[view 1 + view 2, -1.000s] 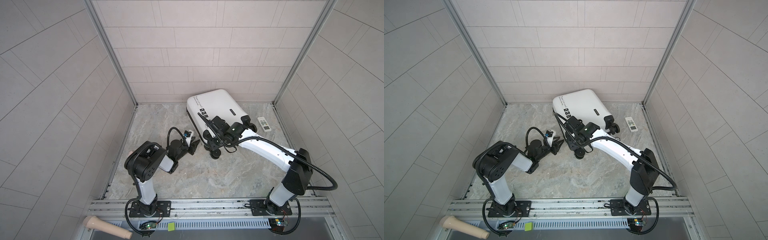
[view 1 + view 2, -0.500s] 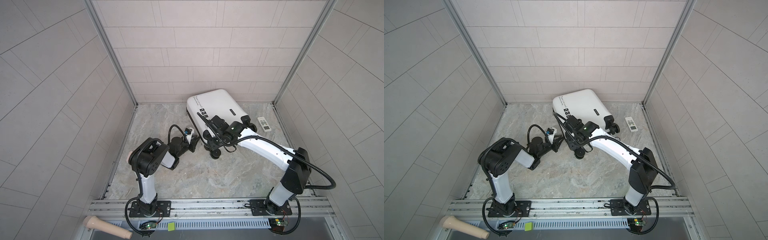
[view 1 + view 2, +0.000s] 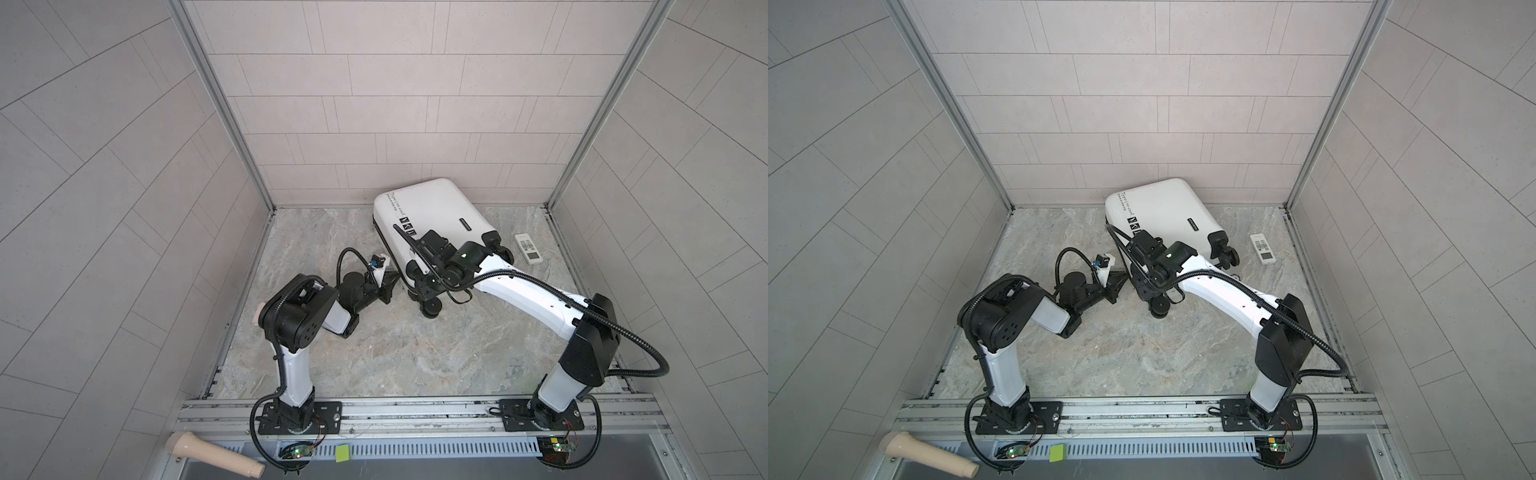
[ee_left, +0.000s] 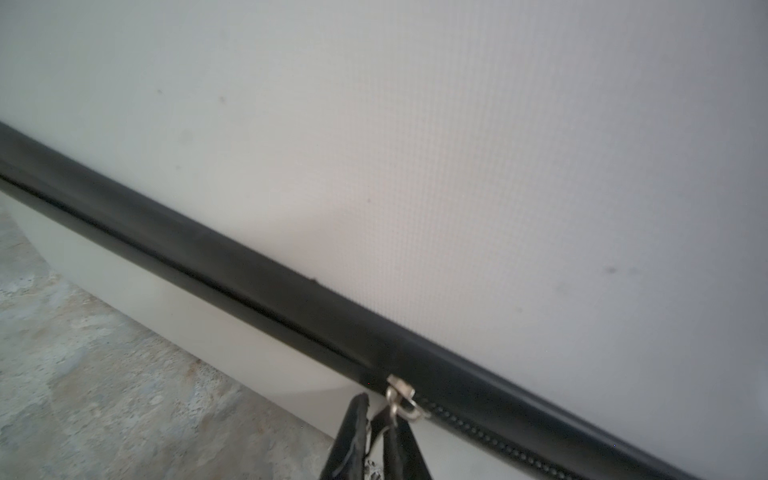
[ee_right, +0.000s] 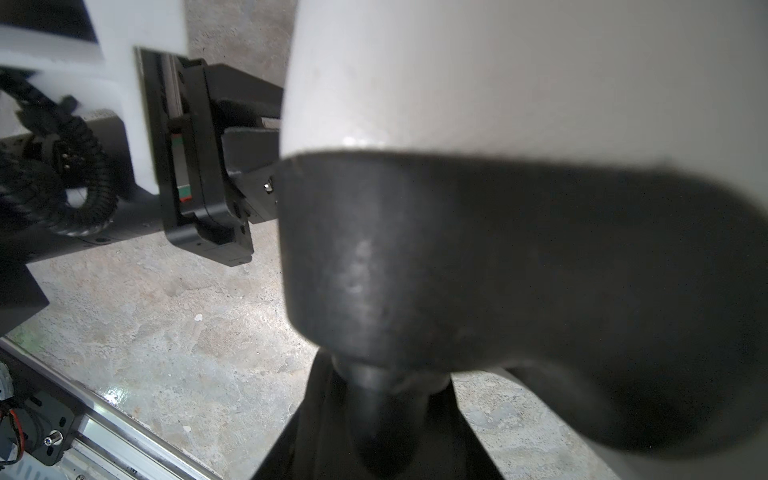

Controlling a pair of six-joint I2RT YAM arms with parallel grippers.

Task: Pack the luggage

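Observation:
The luggage (image 3: 432,212) (image 3: 1163,208) lies closed and flat at the back of the floor, a white shell with a black zipper band (image 4: 249,274). At its left side my left gripper (image 3: 392,282) (image 3: 1121,280) (image 4: 380,432) is shut on the metal zipper pull (image 4: 401,399). At the near corner my right gripper (image 3: 424,286) (image 3: 1148,286) (image 5: 374,424) is shut on a black wheel (image 3: 432,309) (image 5: 457,270) of the luggage, a finger on each side of it. The inside of the luggage is hidden.
A white remote control (image 3: 528,248) (image 3: 1263,248) lies on the floor right of the luggage. Tiled walls close in the left, back and right. A beige handle (image 3: 216,453) and a green tag (image 3: 343,452) sit on the front rail.
My left gripper has moved in toward the luggage's side and shut on the zipper pull. The right arm and the luggage have not moved.

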